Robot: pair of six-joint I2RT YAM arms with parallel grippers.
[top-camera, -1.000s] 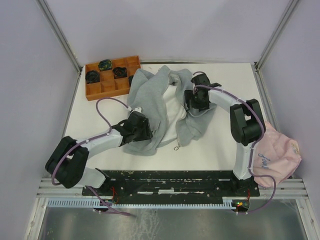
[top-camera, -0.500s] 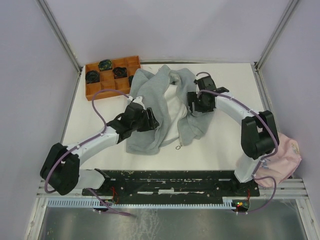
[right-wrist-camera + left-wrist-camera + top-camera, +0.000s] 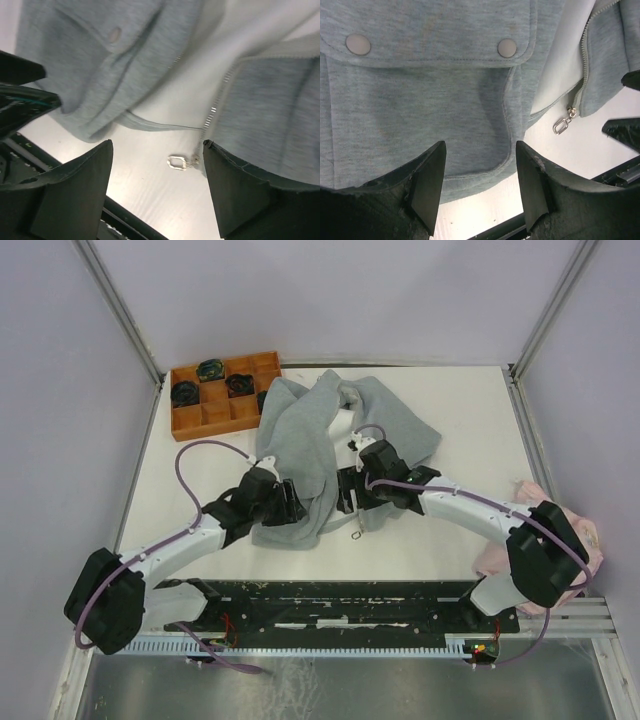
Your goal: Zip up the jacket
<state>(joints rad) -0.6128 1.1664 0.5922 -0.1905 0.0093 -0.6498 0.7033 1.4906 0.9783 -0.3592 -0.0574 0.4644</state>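
An orange compartment tray (image 3: pixel 178 428) is seen at the far left of the tabletop (image 3: pixel 455 525), well apart from the work. The left hand (image 3: pixel 287 502) is held low over the left front panel of the jacket (image 3: pixel 305 430), its fingers spread and nothing between them. A snap-flap pocket (image 3: pixel 420 125) fills its wrist view. The jacket is laid in the middle of the tabletop, unzipped, with white lining shown between the two front panels. The zipper pull (image 3: pixel 353 533) rests on bare tabletop at the near hem of the right panel. The right hand (image 3: pixel 346 502) is poised just above that hem, likewise spread and empty, and the pull is framed between its fingers in its wrist view. A pale pink cloth (image 3: pixel 588 536) is draped at the right edge.

The approach to the zipper's lower end is judged to be the step in hand; nothing is gripped yet. Next, the left hem must be brought beside the right and its end seated in the slider. After that, a fine pinch on the small ring is called for.
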